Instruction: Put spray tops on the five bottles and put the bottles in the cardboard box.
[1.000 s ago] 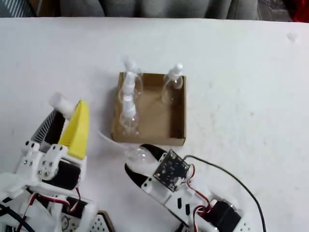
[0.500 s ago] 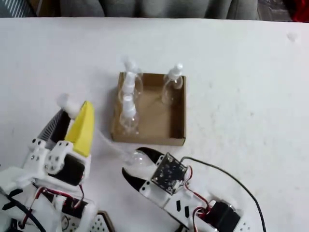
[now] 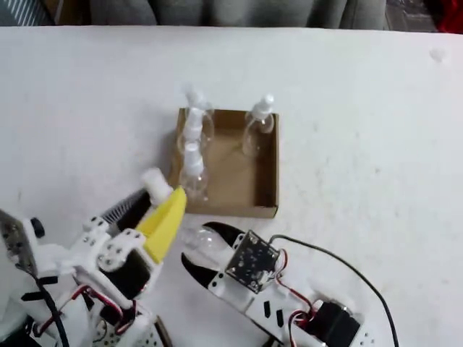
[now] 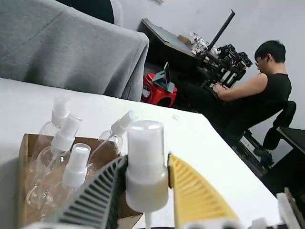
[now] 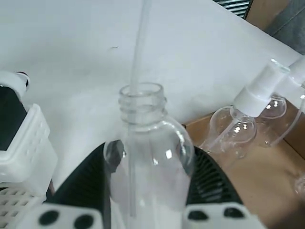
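Note:
A white spray top (image 3: 154, 183) (image 4: 145, 162) sits between the grey and yellow fingers of my left gripper (image 3: 158, 194) (image 4: 147, 166), which is shut on it. Its thin dip tube (image 5: 138, 47) runs down into the open neck of a clear bottle (image 3: 198, 238) (image 5: 145, 157). My right gripper (image 3: 200, 243) (image 5: 148, 174) is shut on that bottle with its black fingers, just in front of the cardboard box (image 3: 264, 195) (image 4: 23, 148) (image 5: 267, 171). Four capped bottles (image 3: 192, 170) (image 3: 259, 130) (image 4: 62, 143) (image 5: 233, 126) stand inside the box.
The white table (image 3: 362, 108) lies bare to the right of and behind the box. Both arm bases (image 3: 311, 318) crowd the near edge. Grey fabric (image 3: 253, 11) borders the far edge. A white motor housing (image 5: 19, 138) sits beside the held bottle.
My left gripper has swung right and toward the held bottle, carrying the spray top. The right gripper and its bottle shifted slightly left.

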